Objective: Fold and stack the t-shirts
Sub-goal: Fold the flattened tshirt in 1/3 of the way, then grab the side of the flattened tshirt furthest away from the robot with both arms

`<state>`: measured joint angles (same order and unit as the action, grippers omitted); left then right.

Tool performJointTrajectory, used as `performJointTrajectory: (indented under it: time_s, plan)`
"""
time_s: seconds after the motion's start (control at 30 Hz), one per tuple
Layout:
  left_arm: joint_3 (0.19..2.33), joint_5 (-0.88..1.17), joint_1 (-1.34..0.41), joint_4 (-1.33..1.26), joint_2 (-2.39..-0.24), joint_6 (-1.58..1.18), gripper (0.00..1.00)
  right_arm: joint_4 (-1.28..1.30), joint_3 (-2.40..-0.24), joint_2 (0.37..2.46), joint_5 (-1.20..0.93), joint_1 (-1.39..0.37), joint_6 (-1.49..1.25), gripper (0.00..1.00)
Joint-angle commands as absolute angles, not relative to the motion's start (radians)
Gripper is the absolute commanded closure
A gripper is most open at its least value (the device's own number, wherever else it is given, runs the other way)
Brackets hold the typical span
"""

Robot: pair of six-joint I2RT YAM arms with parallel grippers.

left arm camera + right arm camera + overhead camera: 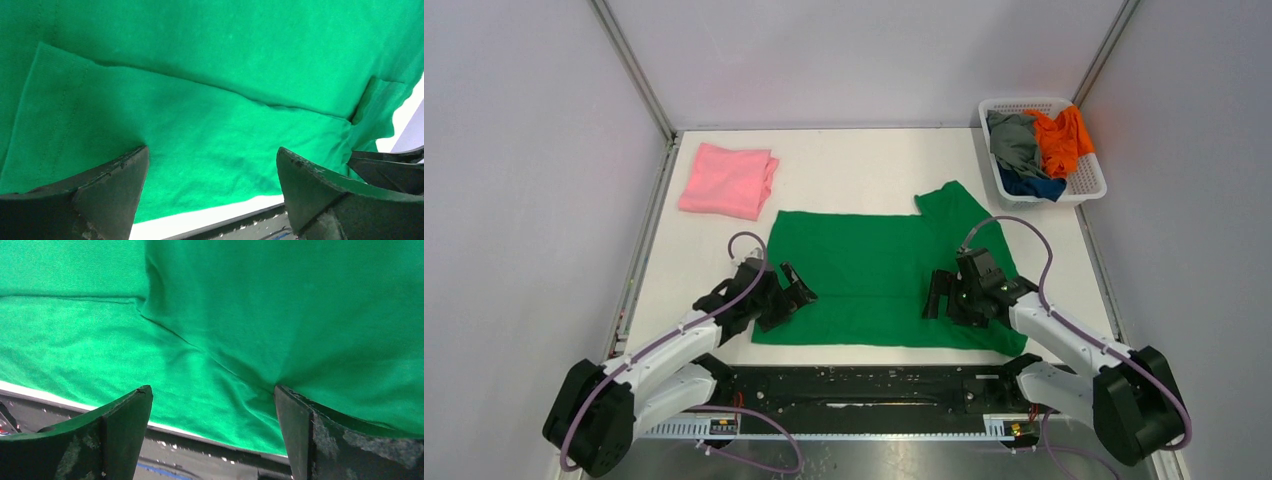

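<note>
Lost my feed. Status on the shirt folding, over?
Jaws open, empty: left gripper, right gripper, over green t-shirt. Its near side is folded over; pink t-shirt folded, far left. Nothing in the way.

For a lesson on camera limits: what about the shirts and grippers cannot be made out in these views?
- Top view: dark blue t-shirt mostly buried under grey t-shirt and orange t-shirt in the basket.
- Wrist views: green t-shirt cut off by frame edges.
- All views: whether left gripper or right gripper touches cloth.
</note>
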<state>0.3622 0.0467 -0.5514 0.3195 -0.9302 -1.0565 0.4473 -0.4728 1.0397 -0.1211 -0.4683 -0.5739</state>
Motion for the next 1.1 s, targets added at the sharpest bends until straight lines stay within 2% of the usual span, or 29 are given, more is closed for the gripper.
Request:
performJointTrajectory:
  time_s: [0.0,0.27,0.47,0.6,0.73,0.8,0.93,1.07]
  plan:
    - [0.355,-0.043,-0.577,0.585,-0.856,-1.106,0.01,0.635,-0.498,0.939,-0.117,-0.483,-0.590,0.01]
    - [0.529,-0.163,-0.578,0.628,-0.806,-1.035,0.01,0.645,-0.585,0.681,0.021,-0.483,-0.607,0.01]
    - [0.766,-0.323,-0.540,0.632,-0.994,-0.907,0.01,0.547,-0.658,0.693,0.210,-0.482,-0.598,0.00]
    - [0.932,-0.276,-0.379,0.575,-1.220,-0.807,0.01,0.477,-0.769,0.864,0.254,-0.447,-0.544,0.01]
    - [1.109,-0.260,-0.272,0.556,-1.480,-0.759,0.02,0.420,-0.896,1.119,0.042,-0.297,-0.508,0.01]
    - [1.205,-0.283,-0.249,0.570,-1.606,-0.745,0.06,0.396,-0.975,1.267,-0.036,-0.234,-0.495,0.01]
    - [1.407,-0.269,-0.214,0.628,-1.831,-0.730,0.16,0.402,-1.177,1.509,-0.024,-0.200,-0.417,0.01]
    - [1.506,-0.303,-0.198,0.678,-1.962,-0.739,0.22,0.442,-1.344,1.703,-0.010,-0.194,-0.393,0.01]
